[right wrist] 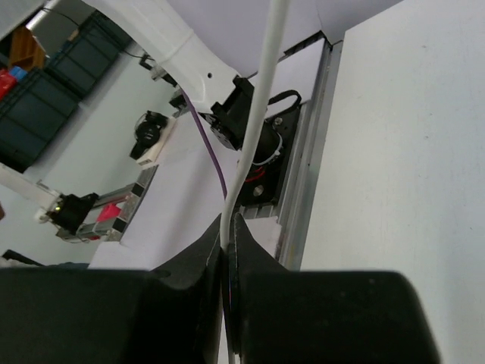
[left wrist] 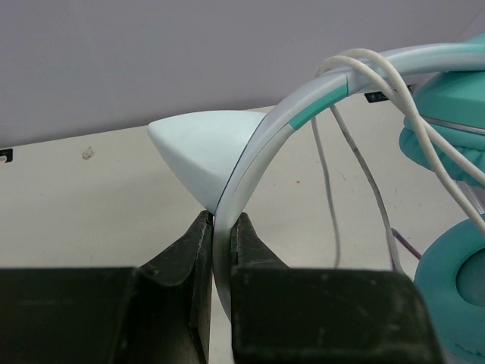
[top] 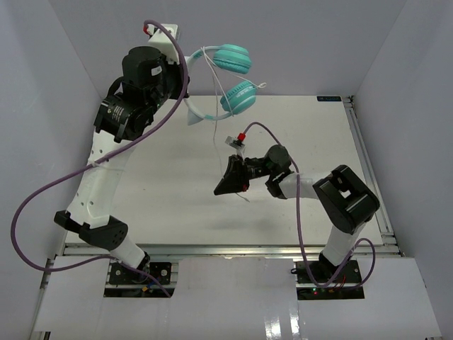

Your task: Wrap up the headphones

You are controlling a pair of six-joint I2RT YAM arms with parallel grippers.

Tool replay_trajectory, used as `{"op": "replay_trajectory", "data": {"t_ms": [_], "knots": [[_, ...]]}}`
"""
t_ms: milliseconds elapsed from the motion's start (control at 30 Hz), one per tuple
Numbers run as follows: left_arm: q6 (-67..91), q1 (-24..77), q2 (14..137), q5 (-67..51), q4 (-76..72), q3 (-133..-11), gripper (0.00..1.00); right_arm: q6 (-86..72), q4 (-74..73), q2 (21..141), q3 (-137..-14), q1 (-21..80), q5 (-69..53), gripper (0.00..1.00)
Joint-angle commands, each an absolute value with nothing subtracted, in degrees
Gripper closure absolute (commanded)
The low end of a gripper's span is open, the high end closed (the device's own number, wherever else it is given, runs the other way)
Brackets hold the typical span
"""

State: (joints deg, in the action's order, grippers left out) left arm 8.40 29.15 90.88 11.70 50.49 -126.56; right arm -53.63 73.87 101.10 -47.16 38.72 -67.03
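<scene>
Left gripper [left wrist: 222, 227]: jaws were pressed on the white-and-teal headband [left wrist: 261, 152] of the headphones [top: 237, 78], which hung aloft, clear of the table [top: 141, 191], towards its far side. Ear cups [top: 233, 58]: two, teal, one above the other, whitish cable [right wrist: 254, 129] draped across them. Right gripper [right wrist: 226, 227]: jaws pinched that thin cable above mid-table; the cable ran up from it towards the headphones.

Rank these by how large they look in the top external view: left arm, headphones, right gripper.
Left arm, largest.
Headphones, second.
Right gripper, smallest.
The headphones hang raised, nearer the camera, so likely look enlarged.
</scene>
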Motion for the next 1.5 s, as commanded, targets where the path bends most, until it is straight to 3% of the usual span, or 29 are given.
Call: {"op": "replay_trajectory", "data": {"t_ms": [0,100,167,300,567,733,967,1167,1467], "knots": [[8.6,24.2,87.6,14.5,45.0,-122.0,1.00,-35.6,62.0,92.0,-44.7,37.7,-65.5,0.92],[8.1,19.5,85.6,13.4,42.6,-115.2,1.00,-3.5,20.7,84.3,-49.5,38.1,-53.5,0.92],[7.6,17.1,84.6,13.1,41.1,-110.5,1.00,6.2,8.6,81.2,-53.5,38.5,-46.7,0.92],[6.4,13.8,84.5,12.1,37.2,-100.0,1.00,17.9,-6.8,76.0,-58.3,39.8,-34.3,0.92],[5.6,13.4,89.7,10.1,34.2,-93.5,1.00,37.4,-26.4,76.1,-69.5,51.7,-15.2,0.92],[5.2,14.1,94.4,5.4,34.0,-91.3,1.00,48.3,-25.8,76.6,-72.4,60.3,1.0,0.92],[3.4,19.4,96.1,0.5,31.1,-82.5,1.00,65.2,-12.0,76.3,-72.2,61.3,16.4,0.92],[-1.0,25.3,95.1,-8.0,31.2,-79.4,1.00,74.2,-5.1,77.8,-68.4,60.8,18.5,0.92],[-7.8,31.5,87.7,-17.9,32.2,-71.7,1.00,75.5,-5.8,77.0,-63.7,57.5,13.4,0.92]]}}
